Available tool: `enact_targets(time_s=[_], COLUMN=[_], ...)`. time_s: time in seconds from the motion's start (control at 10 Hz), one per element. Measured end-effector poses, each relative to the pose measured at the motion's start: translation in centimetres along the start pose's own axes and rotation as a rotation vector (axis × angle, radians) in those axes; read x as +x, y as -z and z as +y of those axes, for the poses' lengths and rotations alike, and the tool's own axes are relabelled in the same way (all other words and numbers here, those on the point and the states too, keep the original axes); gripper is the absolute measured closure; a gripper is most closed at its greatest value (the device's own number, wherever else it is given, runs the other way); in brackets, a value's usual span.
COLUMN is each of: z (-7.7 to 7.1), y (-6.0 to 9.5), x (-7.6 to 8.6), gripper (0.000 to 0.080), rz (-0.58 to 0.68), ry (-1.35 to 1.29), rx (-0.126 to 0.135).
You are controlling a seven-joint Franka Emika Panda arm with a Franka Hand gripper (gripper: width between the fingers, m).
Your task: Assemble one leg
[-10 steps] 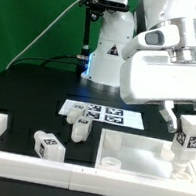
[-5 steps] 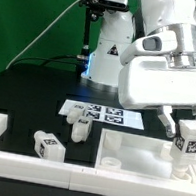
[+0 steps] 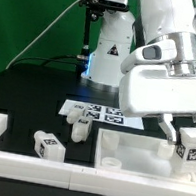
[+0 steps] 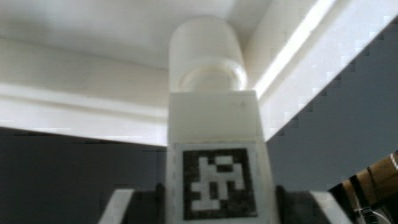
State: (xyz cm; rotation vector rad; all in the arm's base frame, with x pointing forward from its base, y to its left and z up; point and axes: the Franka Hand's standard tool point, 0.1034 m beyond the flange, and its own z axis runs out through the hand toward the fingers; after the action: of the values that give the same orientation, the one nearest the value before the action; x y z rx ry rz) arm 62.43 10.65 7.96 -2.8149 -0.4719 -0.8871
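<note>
Exterior view: jaws clamp the leg (image 3: 189, 149) upright at the 3 o'clock end of the white panel (image 3: 129, 149); contact with the panel cannot be told. Loose legs (image 3: 47, 145) lie on the table (image 3: 25, 101) toward 9 o'clock. Wrist view: the leg (image 4: 217, 120) is held centrally, tag facing the camera.

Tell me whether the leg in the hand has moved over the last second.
Yes. The leg, held in the hand, has sunk toward the white panel.
</note>
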Motion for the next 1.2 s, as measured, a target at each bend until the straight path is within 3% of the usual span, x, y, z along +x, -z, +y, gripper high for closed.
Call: enact_targets(time_s=[0.5, 0.7, 0.8, 0.9, 1.1, 1.2], z=[-0.17, -0.09, -0.17, -0.22, -0.23, -0.24], y=[0.04, 0.02, -0.08, -0.14, -0.17, -0.18], x=[-0.17, -0.10, -0.24, -0.37, -0.42, -0.44], gripper=[0.0514, 0.0514, 0.0437, 0.0437, 0.0198, 0.0198], rz=[0.044, 0.025, 0.014, 0.008, 0.007, 0.006], ry=[-0.019, -0.030, -0.030, -0.031, -0.031, -0.031], rx=[-0.037, -0.033, -0.028, -0.025, -0.025, -0.025])
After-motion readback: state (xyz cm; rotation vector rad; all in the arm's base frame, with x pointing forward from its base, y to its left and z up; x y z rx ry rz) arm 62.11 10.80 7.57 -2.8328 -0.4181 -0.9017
